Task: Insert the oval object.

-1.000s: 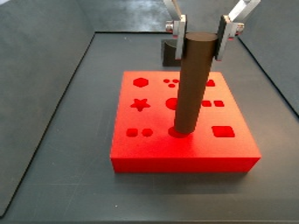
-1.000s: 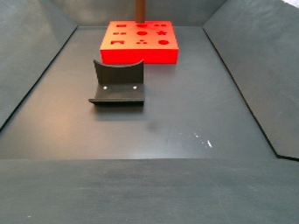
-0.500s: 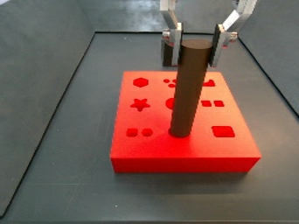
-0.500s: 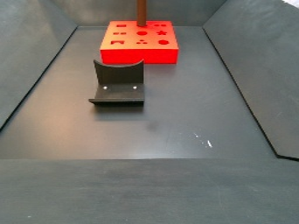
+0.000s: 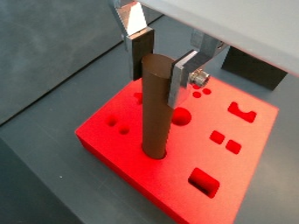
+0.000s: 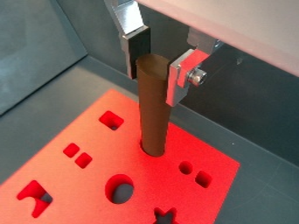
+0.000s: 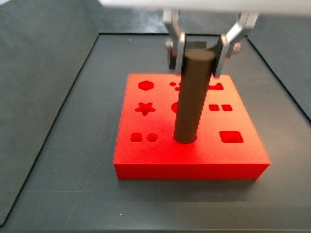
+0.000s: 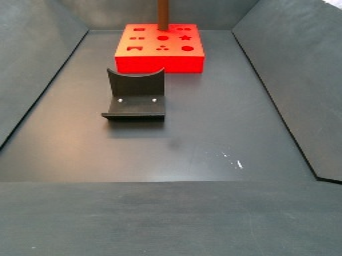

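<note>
1. The oval object (image 7: 191,96), a tall dark brown post, stands upright in the red block (image 7: 191,155), its lower end sunk into a hole near the middle of the block's front edge. In both wrist views (image 5: 156,109) (image 6: 152,103) the post's foot disappears below the red surface, so it appears already entered in its slot.

2. The pincer (image 7: 201,50) hangs directly over the block at the post's top. In a wrist view its silver fingers (image 5: 184,77) flank the upper end of the post on either side; the same is seen from the opposite wrist camera, where the pincer (image 6: 158,61) brackets the post's top.

3. State of the pincer: narrow, its plates close against or just beside the post's flanks. Whether the pads actually press on the post or stand a hair clear cannot be told from these frames.

4. The remaining cut-outs in the block (hexagon, star, squares, circles) are unoccupied.

5. The fixture (image 8: 135,95) stands on the dark table (image 8: 201,140), well apart from the block (image 8: 160,48), and carries nothing visible.

6. Judged progress: the insertion itself looks only just begun. What appears left is pushing the post further down into the hole, letting go, and lifting the pincer clear without tilting the post.
</note>
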